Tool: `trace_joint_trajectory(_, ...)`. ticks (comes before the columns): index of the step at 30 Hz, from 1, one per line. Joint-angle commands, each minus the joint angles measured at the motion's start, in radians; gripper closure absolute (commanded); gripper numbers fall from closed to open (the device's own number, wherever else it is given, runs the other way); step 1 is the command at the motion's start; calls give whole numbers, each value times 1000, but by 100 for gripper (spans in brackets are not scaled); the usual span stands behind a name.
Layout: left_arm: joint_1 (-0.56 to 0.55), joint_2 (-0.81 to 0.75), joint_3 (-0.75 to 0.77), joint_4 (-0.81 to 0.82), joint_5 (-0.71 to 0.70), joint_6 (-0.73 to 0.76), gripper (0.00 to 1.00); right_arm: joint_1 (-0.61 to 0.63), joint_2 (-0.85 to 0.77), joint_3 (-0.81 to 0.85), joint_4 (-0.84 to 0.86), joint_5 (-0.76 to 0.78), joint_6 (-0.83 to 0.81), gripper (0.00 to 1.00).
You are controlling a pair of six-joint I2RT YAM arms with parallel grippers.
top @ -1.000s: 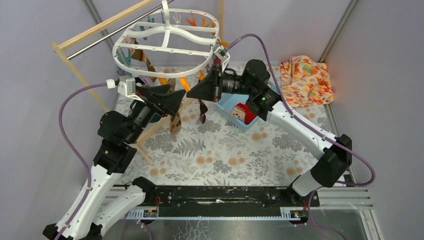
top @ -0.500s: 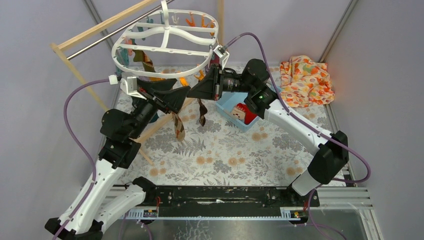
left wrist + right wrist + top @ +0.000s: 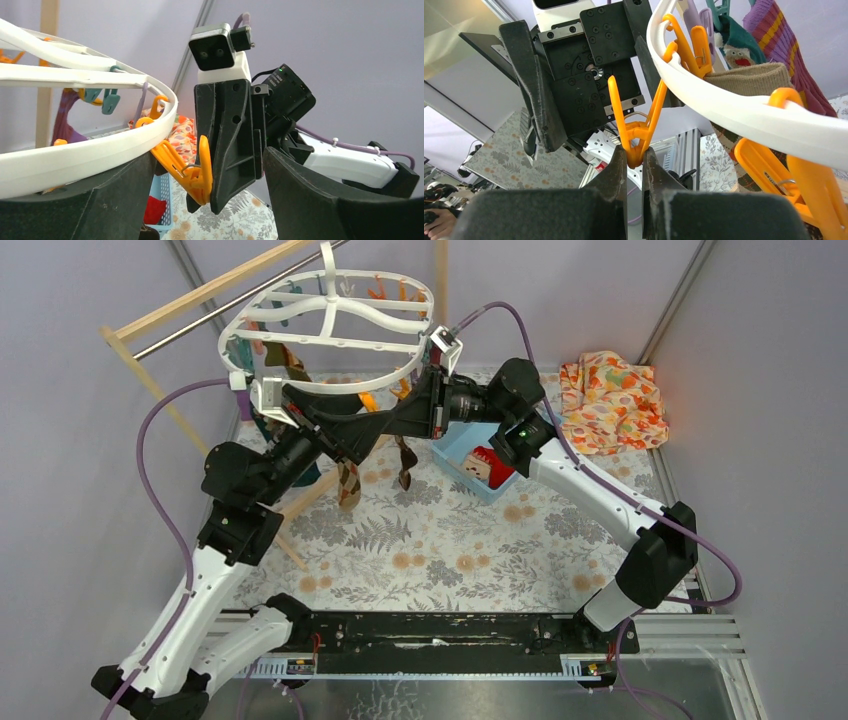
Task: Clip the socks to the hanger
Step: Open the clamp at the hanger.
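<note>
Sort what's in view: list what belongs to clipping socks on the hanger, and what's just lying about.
Job in hand: hanger; wooden rack; orange peg pinched by the right gripper; hung socks; red sock in the blue bin.
Lying about: orange floral cloth.

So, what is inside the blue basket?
A red sock with a cream cuff lies in the blue basket. The right arm covers its far end, so more there cannot be seen.
</note>
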Motion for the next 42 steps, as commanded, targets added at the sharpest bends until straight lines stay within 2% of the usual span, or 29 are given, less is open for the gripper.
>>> trace_joint_trajectory(1, 29, 7, 30, 60, 97, -31, 18, -8, -39, -5, 129, -63, 79, 100)
trace_joint_trajectory(7, 132, 27, -3, 144, 239, -107, 19, -24, -26, -21, 237, -89, 187, 100)
trace_joint_trajectory(11, 177, 30, -23, 182, 273, -141, 19, -34, -22, -28, 272, -95, 214, 100)
trace_joint_trajectory(14, 184, 36, -23, 192, 281, -145, 21, -34, -17, -31, 266, -92, 209, 100)
trace_joint_trajectory(21, 185, 58, -29, 233, 272, -170, 32, -33, -10, -22, 227, -81, 177, 100)
trace_joint_trajectory(28, 186, 77, -25, 287, 271, -208, 32, -34, -16, -30, 178, -72, 135, 100)
trace_joint_trajectory(42, 185, 85, -48, 291, 248, -207, 35, -29, -12, -31, 164, -70, 122, 100)
